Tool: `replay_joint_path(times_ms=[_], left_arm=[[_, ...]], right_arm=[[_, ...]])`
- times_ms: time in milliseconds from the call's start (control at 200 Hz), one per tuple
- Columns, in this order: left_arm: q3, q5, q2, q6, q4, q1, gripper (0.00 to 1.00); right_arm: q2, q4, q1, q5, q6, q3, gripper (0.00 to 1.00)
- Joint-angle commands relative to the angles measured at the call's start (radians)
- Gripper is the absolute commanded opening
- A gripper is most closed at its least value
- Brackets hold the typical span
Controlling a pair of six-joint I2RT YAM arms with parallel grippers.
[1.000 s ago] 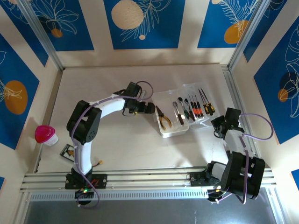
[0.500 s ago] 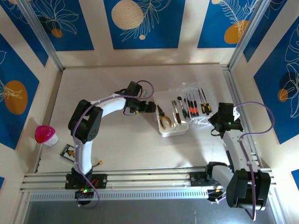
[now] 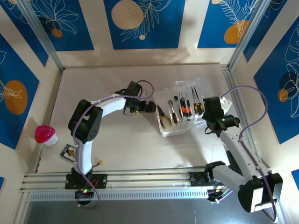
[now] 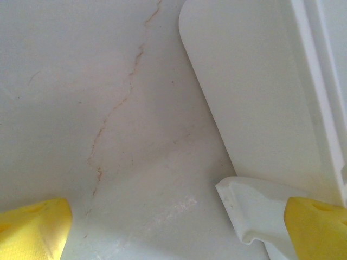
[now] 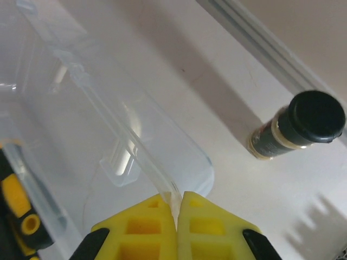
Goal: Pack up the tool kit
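While my right fingers pinch the lid, my left fingers gape beside the case. Next: swing it shut.

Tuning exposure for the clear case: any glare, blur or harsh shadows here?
Top external: sharp, brightly lit table, soft arm shadows. Left wrist: pale, low-contrast; yellow fingers blurred. Right wrist: bright glint on the clear lid; bottle reasonably sharp, dark shadows across the table.

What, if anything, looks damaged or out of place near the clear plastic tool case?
A thin brownish crack-like line wanders across the white tabletop beside the clear plastic tool case. A small black-capped bottle sits loose near the metal rail, outside the case.
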Motion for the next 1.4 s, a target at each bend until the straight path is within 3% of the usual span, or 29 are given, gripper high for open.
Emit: replay_joint_path(times_ms=[0,340,625,810,965,1091,1211,1316,1396], left_arm=[[0.02,0.019,0.042,-0.003,0.003,-0.037,1.0],[0.015,0.022,0.035,0.001,0.003,-0.039,1.0],[-0.007,0.016,0.019,0.003,0.009,-0.038,1.0],[-0.037,-0.007,-0.008,-0.005,0.023,-0.036,1.0],[-0.064,-0.034,-0.036,-0.005,0.005,-0.025,1.0],[-0.123,-0.054,-0.082,0.002,0.016,-0.007,1.0],[-0.191,-0.044,-0.132,0.054,0.075,-0.004,1.0],[-0.284,-0.049,-0.201,0.121,0.182,-0.015,1.0],[-0.339,-0.121,-0.246,0.208,0.246,-0.044,1.0]], right_arm=[[0.017,0.044,0.138,-0.059,0.022,0.069,0.0],[0.181,-0.021,0.498,0.097,0.189,0.16,0.0],[0.305,-0.052,0.666,0.122,0.29,0.203,0.0],[0.317,-0.054,0.696,0.127,0.31,0.213,0.0],[0.304,-0.041,0.697,0.124,0.285,0.219,0.21],[0.272,0.043,0.62,0.025,0.172,0.202,0.47],[0.241,0.18,0.393,-0.296,0.009,0.16,0.74],[0.271,0.223,0.175,-0.572,-0.082,0.167,0.87],[0.331,0.218,0.061,-0.7,-0.147,0.209,0.94]])
